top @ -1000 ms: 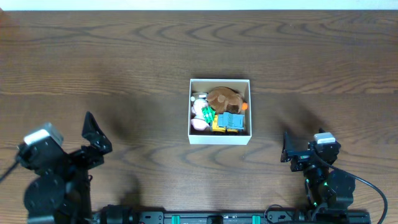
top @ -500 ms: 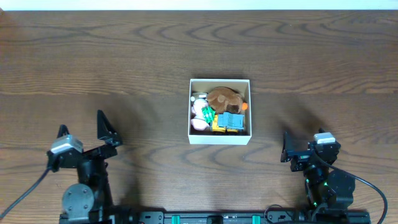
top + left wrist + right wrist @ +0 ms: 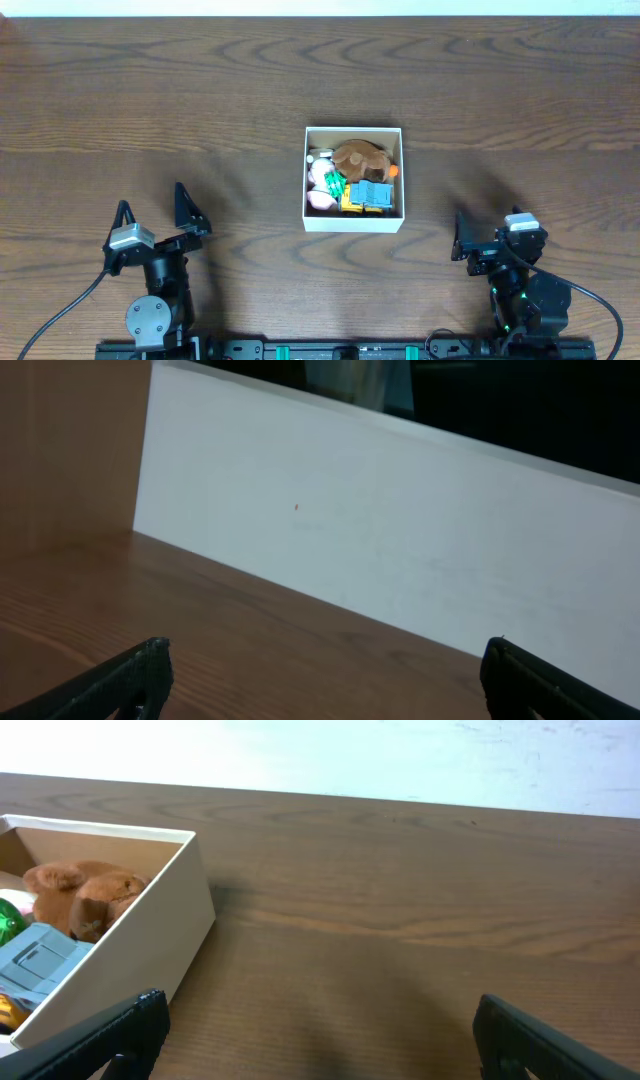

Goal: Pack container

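The container is a square white-walled cardboard box at the table's middle. It holds a brown plush toy, a blue block toy, a green piece and pale pink and white toys. In the right wrist view its white wall is at the left, with the plush inside. My left gripper is open and empty at the front left, far from the container; its fingers show only bare table. My right gripper is open and empty at the front right.
The wooden table is brown with visible grain. A white wall stands behind its far edge in the left wrist view. Both arm bases sit at the table's front edge.
The left arm has swung right and drawn back toward its base at the front edge. The right arm and the container have not moved.
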You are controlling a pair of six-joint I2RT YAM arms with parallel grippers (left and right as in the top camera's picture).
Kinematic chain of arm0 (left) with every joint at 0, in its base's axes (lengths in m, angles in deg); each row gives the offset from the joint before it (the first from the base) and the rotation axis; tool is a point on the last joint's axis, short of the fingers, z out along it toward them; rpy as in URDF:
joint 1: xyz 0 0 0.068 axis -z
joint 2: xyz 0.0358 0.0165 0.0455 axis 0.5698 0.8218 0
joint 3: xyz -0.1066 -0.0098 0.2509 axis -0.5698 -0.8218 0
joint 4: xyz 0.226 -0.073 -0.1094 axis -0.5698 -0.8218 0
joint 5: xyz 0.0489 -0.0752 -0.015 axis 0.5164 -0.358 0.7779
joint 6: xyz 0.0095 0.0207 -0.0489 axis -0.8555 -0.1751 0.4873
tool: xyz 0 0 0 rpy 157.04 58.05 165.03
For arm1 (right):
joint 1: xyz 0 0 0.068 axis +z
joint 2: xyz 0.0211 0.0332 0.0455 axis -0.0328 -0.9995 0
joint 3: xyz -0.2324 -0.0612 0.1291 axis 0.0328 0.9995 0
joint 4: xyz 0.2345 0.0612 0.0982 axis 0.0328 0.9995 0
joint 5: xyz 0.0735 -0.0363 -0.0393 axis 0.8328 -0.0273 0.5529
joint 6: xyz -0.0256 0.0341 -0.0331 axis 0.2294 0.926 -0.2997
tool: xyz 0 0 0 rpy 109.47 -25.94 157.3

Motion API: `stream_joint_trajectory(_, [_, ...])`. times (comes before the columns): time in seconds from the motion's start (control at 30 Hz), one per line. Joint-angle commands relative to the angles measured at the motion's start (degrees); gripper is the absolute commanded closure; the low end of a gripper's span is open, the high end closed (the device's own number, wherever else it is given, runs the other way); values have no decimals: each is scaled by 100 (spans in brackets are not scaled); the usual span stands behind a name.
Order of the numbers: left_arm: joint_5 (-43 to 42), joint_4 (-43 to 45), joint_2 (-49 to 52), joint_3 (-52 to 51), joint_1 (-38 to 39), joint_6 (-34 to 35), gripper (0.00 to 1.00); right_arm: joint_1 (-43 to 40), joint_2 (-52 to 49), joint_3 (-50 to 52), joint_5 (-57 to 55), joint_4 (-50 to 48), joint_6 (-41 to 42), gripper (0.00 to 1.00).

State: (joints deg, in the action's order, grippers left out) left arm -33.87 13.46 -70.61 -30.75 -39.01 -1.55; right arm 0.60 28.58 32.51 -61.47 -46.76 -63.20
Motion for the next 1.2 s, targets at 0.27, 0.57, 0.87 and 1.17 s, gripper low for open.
stream_joint_trajectory(0.27, [-214,-286,-120,-146,149,-55,2,-59,39,15,-55,13,44,1])
stream_joint_trajectory(0.57, [-210,-1290,-120,-146,238,-59,2,-59,39,15,-55,13,44,1])
stream_joint_trajectory(0.87, [-210,-1803,-57,-146,238,-649,2,-59,39,15,-55,13,46,1])
stream_joint_trajectory(1.17, [-210,-1794,-31,-146,238,-772,2,-59,39,15,-55,13,46,1])
